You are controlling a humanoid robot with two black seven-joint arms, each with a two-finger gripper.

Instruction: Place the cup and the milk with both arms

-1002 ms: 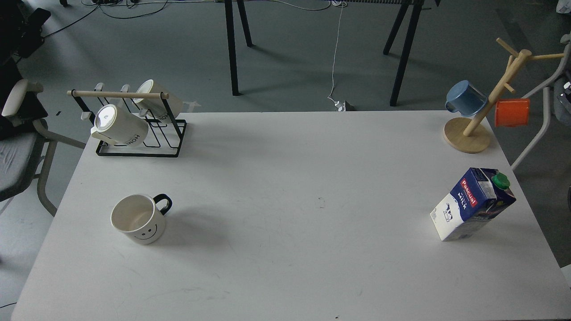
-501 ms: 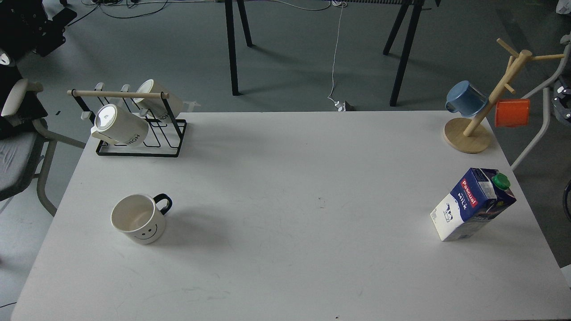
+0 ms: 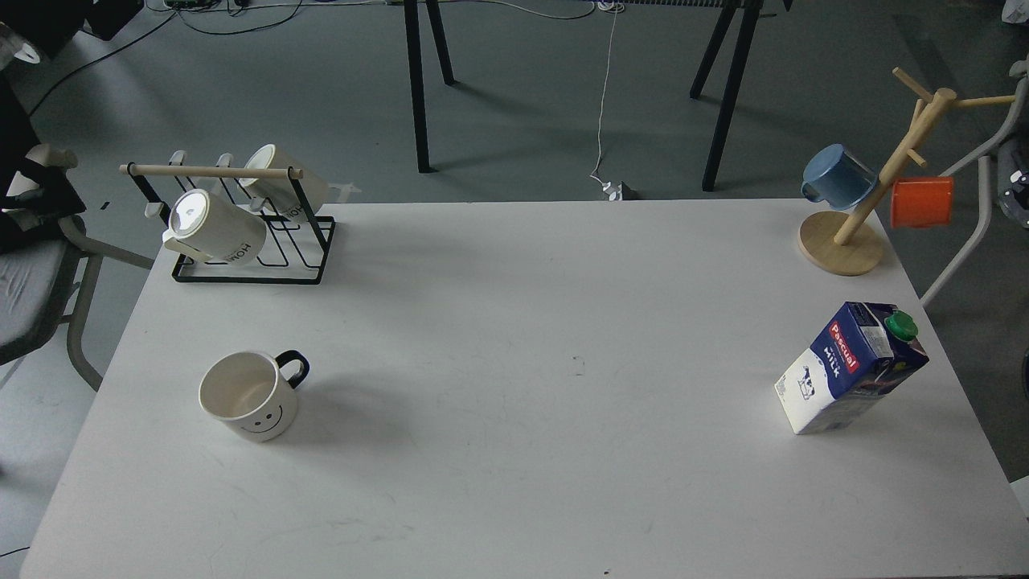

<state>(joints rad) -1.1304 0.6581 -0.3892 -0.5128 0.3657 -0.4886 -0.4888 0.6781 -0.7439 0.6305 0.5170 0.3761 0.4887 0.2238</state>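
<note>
Setting: laboratory or test workspace.
White table [image 3: 514, 322] on grey floor [image 3: 522, 121]; loose cables [image 3: 603, 96] run to a power strip [image 3: 617, 191]; black trestle legs [image 3: 422, 88] and office chair [image 3: 32, 273] stand alongside.

The table [image 3: 514, 322] has a smooth, matt white top with faint scuffs. The cup [image 3: 249, 396] is glossy cream ceramic with a black handle. The milk [image 3: 850, 367] is a printed paperboard carton with a green plastic cap. The mug rack [image 3: 241, 241] combines black metal wire with a wooden rod. The mug tree [image 3: 864, 209] is bare light wood.
</note>
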